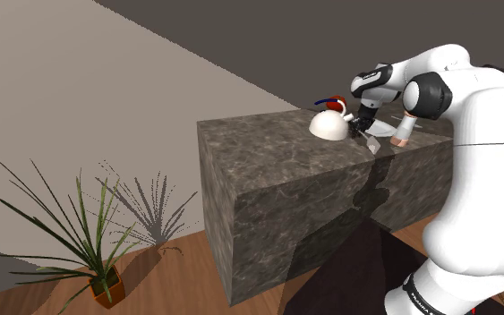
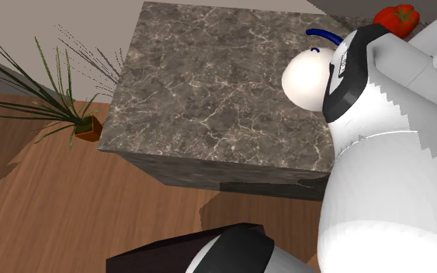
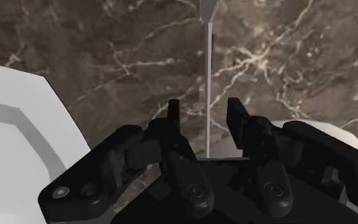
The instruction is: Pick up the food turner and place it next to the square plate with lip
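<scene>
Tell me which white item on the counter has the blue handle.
The domed kettle, with a blue handle arching over it; the square plate is flat, angular and has none.

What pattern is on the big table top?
The table top is dark grey-brown stone with thin white veins, like marble; the second exterior view shows it best.

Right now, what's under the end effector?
Under the end effector, the thin grey food turner runs along the marbled counter between the open fingers, which do not touch it. A white plate lies beside it. The turner's near end is covered by the end effector's black body.
</scene>
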